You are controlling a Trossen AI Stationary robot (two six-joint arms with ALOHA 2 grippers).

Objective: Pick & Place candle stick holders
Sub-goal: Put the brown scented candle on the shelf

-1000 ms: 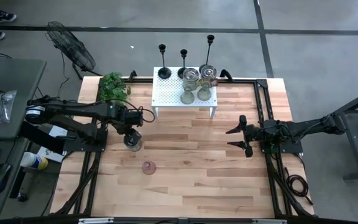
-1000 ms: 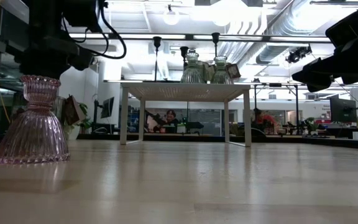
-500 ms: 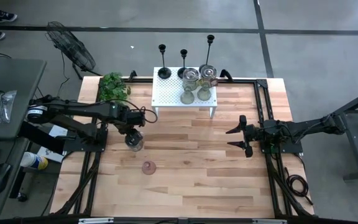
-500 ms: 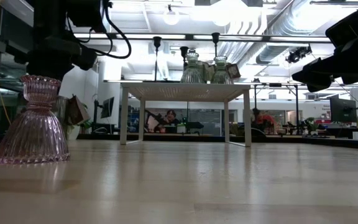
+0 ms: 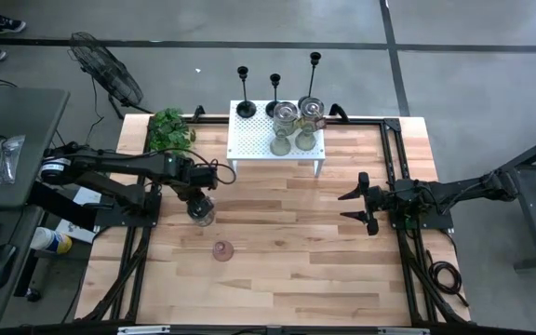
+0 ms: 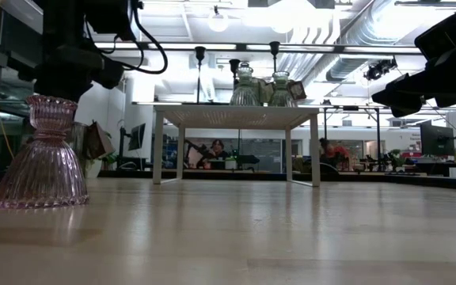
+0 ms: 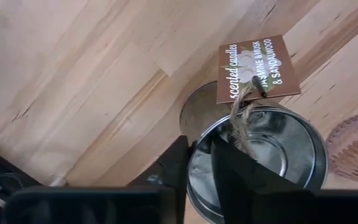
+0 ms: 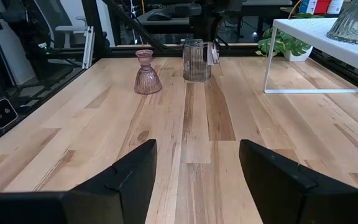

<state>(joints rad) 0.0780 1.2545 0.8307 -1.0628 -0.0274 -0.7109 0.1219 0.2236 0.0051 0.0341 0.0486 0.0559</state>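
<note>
My left gripper [image 5: 196,198] is closing on a clear glass jar holder [image 5: 200,213] with a brown tag, at the table's left middle. The jar also shows in the right wrist view [image 8: 196,60]. A pinkish glass holder [image 5: 222,250] stands on its base nearer the front; it also shows in the low view [image 6: 41,154]. Glass holders [image 5: 291,126] stand on the white shelf [image 5: 254,144], with three black candlesticks [image 5: 274,94] on it, at the back. My right gripper [image 5: 354,209] is open and empty at the right middle. My left gripper is closing on the jar's rim [image 7: 196,149], one finger [image 7: 232,165] inside the jar and one finger [image 7: 174,163] outside. The fingers come from above, pointing down. The jar is upright; I cannot tell whether its base is on the table or just above it.
A small green plant [image 5: 169,129] stands at the far left corner. Black frame rails [image 5: 394,158] run along the table's sides. Bare wood lies between the two grippers and along the front [image 5: 287,270].
My left gripper has stayed in place at the jar, which stays upright. Its cable has swung a little in the low view.
</note>
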